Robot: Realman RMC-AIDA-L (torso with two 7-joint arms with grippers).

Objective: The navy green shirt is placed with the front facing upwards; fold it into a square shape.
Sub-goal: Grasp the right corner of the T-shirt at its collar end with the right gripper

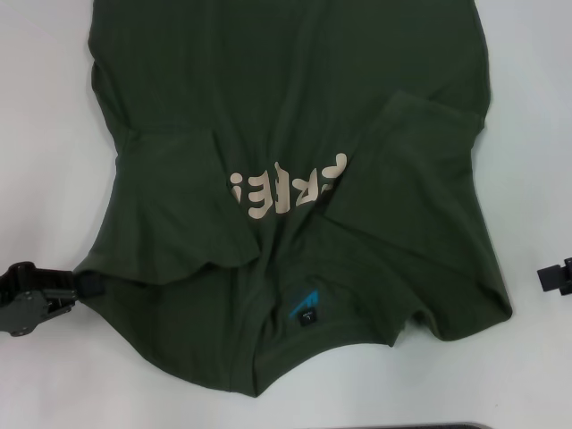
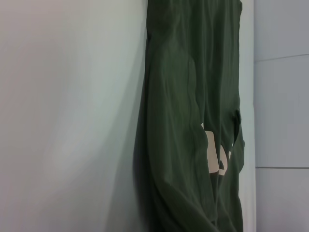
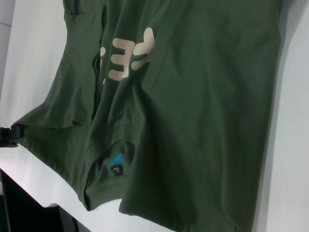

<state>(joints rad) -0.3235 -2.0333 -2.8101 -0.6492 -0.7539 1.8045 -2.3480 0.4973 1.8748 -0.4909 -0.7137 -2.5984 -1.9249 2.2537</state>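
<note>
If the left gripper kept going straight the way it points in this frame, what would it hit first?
The left gripper points across the white table toward the robot's right, its tip already at the near left edge of the navy green shirt. It would most likely meet that cloth first, though whether it already touches is unclear.

The shirt (image 1: 295,134) is cut off by the head view's top edge, its hem unseen. The beige lettering (image 1: 286,189) is partly covered by both folded-in sleeves. The left claw (image 1: 85,284) is half hidden at the shirt's edge, so its grip cannot be judged. The right claw (image 1: 556,275) is cropped by the frame's right edge.
</note>
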